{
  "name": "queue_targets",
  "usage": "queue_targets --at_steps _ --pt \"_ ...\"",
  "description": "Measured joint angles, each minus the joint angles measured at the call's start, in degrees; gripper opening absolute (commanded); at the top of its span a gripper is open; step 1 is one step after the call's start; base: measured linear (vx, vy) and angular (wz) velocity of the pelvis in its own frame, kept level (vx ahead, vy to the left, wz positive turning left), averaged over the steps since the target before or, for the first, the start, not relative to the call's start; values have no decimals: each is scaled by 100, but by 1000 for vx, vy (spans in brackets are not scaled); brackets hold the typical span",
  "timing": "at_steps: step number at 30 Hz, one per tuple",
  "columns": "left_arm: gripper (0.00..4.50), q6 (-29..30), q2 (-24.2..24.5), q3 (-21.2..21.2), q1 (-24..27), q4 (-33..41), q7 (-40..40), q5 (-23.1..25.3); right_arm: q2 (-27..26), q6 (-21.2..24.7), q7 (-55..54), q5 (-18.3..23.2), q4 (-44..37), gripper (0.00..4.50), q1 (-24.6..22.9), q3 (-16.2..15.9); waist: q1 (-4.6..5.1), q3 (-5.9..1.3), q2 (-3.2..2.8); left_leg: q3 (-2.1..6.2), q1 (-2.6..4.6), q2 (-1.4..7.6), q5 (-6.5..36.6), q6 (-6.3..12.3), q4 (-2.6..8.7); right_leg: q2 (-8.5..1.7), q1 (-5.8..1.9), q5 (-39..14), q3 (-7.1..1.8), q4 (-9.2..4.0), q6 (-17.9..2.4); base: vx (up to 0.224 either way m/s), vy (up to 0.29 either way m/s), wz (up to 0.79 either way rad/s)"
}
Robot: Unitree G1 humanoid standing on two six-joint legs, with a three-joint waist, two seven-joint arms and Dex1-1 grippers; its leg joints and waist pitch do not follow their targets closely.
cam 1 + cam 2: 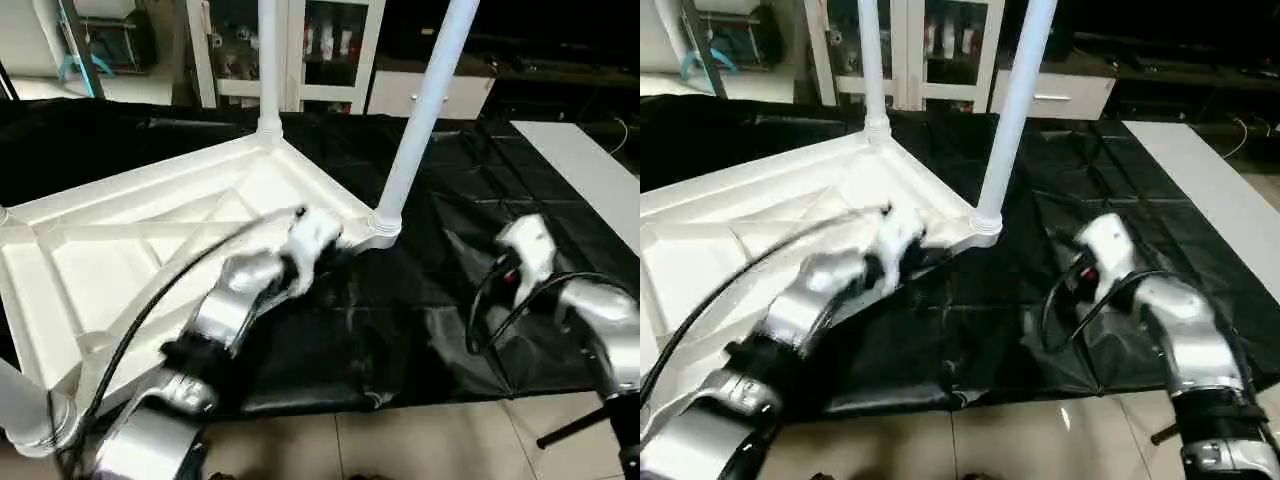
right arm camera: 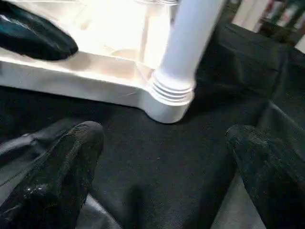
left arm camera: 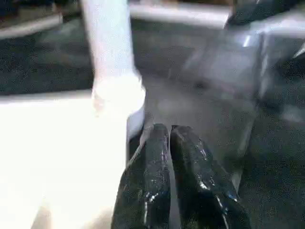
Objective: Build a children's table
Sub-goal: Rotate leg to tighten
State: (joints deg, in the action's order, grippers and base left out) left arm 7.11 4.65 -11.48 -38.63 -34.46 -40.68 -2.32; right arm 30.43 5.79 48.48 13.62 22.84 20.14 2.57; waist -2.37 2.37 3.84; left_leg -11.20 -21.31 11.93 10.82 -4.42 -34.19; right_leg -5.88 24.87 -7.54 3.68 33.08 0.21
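Upper ends of two long white tube legs point(image 1: 425, 110) cut off by the frame. White plastic square tabletop point(image 1: 130, 250) lay ribbed side up on black sheeting point(image 1: 430, 300), partly hidden behind the silver left forearm point(image 1: 215, 320). Left hand point(image 3: 170, 138) closed, empty, beside the near corner socket point(image 2: 167, 102). Right hand point(image 2: 162, 157) spread wide, empty, apart from it.

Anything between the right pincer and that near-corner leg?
Only bare black sheet between the open right pincer and the white tube leg, per the right wrist view.
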Motion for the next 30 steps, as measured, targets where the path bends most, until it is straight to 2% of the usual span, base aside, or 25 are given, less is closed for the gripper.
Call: queue_targets --at_steps 3,6,9,18,25,30 --pt "81 -1 -90 -23 -190 -101 242 101 -25 25 -124 -3 -28 450 -39 42 6 -2 -4 1 -5 1 0 0 0 0 3 3 1 2 0 0 0 0" --pt "118 154 -113 -90 -492 -684 927 570 -44 24 -234 -47 -49 450 -113 43 39 -7 -14 4 -8 2 3 3 2 3 6 10 4 3 -4 0 0 0" --pt "131 324 -109 -87 -597 -1133 1318 733 -52 37 -379 -79 -102 450 -184 50 38 -4 -22 3 -17 4 13 20 3 5 17 12 7 3 -8 0 0 0" --pt "202 595 -378 -35 -849 -1588 1312 648 -64 109 -501 -88 -265 450 -267 53 -77 -1 -41 -6 -18 -4 21 30 -7 -10 6 12 6 -1 -11 0 0 0" --pt "258 681 -497 32 -909 -1799 1226 590 -64 129 -556 -94 -332 450 -281 48 -85 1 -55 -3 -18 -4 20 30 -16 -13 4 12 5 0 -8 0 0 0" --pt "295 529 -512 -94 -1064 -2073 1288 777 -67 131 -555 -103 -371 450 -278 5 -91 -1 -58 -4 -17 -4 20 30 -15 -15 2 12 6 0 -8 0 0 0"
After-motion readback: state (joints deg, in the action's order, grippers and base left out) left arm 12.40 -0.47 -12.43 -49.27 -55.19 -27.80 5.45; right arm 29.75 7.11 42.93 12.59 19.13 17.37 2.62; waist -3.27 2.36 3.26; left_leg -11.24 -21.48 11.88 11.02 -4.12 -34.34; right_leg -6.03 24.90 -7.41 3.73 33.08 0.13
